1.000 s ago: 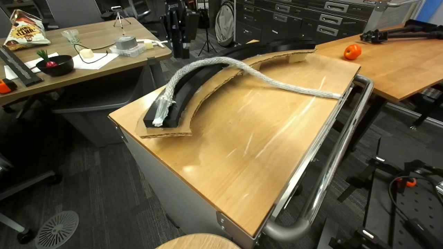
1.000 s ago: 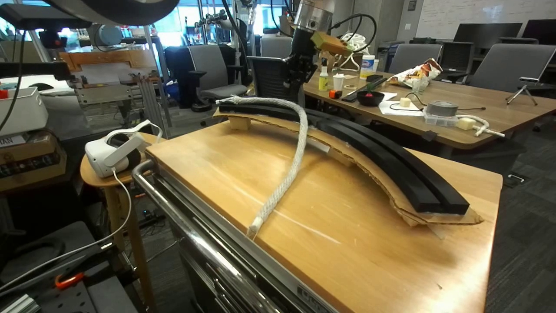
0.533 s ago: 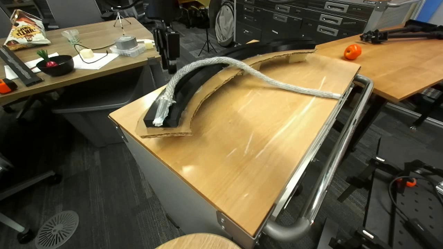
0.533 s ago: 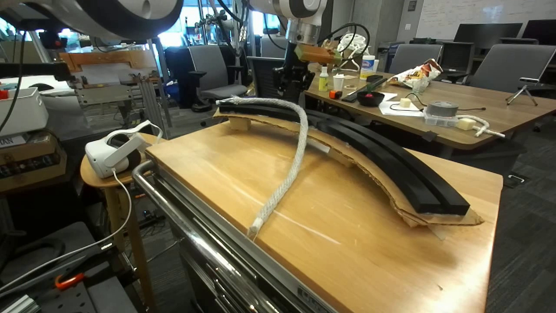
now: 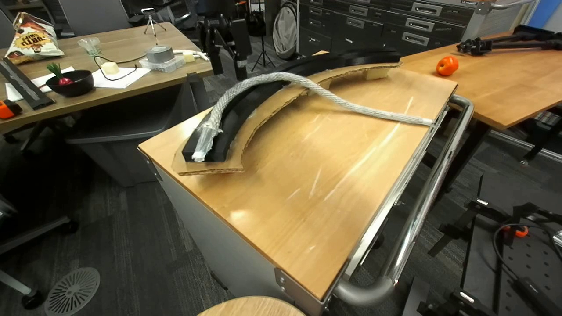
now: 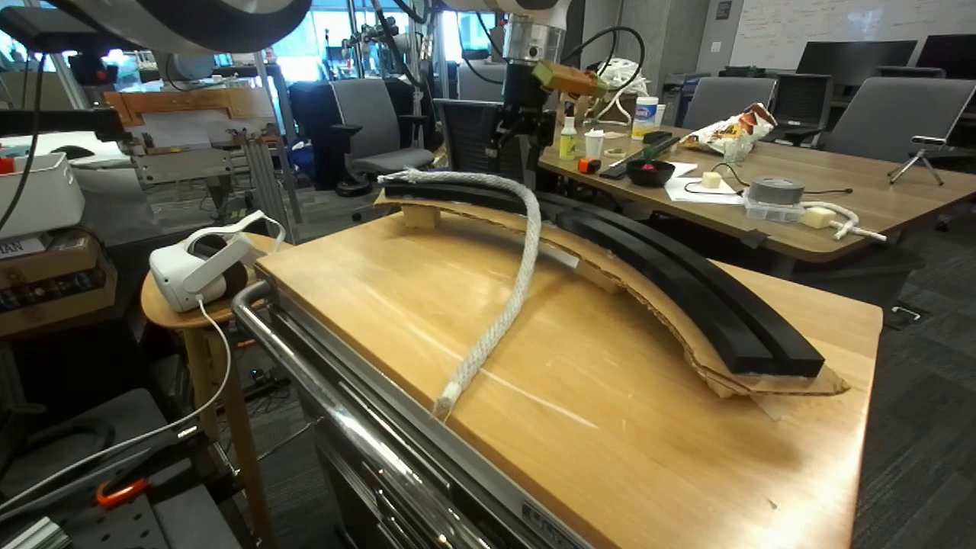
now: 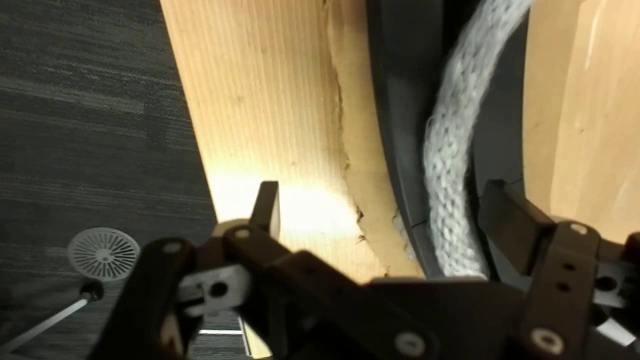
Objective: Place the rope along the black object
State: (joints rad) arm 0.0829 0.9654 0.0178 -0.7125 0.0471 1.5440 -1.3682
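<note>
The grey-white rope [image 5: 281, 77] rests along one half of the curved black object [image 5: 239, 109], its taped end [image 5: 204, 142] at that strip's end. Midway it leaves the strip, crosses the cardboard and runs over the tabletop to the edge, where its whitish tip [image 6: 450, 393] lies. The far half of the black object [image 6: 671, 259] carries no rope. My gripper [image 5: 228, 72] hangs above the roped half, jaws spread wide. In the wrist view the rope [image 7: 450, 165] shows between the fingers of my gripper [image 7: 382, 200], nearer the right-hand finger [image 7: 515, 225], ungripped.
Cardboard [image 5: 268, 105] on small blocks bears the black strip. A metal rail [image 5: 421, 219] runs along the wooden cart top [image 5: 316, 184]. A table [image 5: 184, 41] with a black bowl [image 5: 72, 83] and other items stands beside it. A headset [image 6: 202, 267] sits on a stool.
My gripper has shifted sideways and come back, and its jaws have spread from narrower to wide. The rope and the black object look unmoved.
</note>
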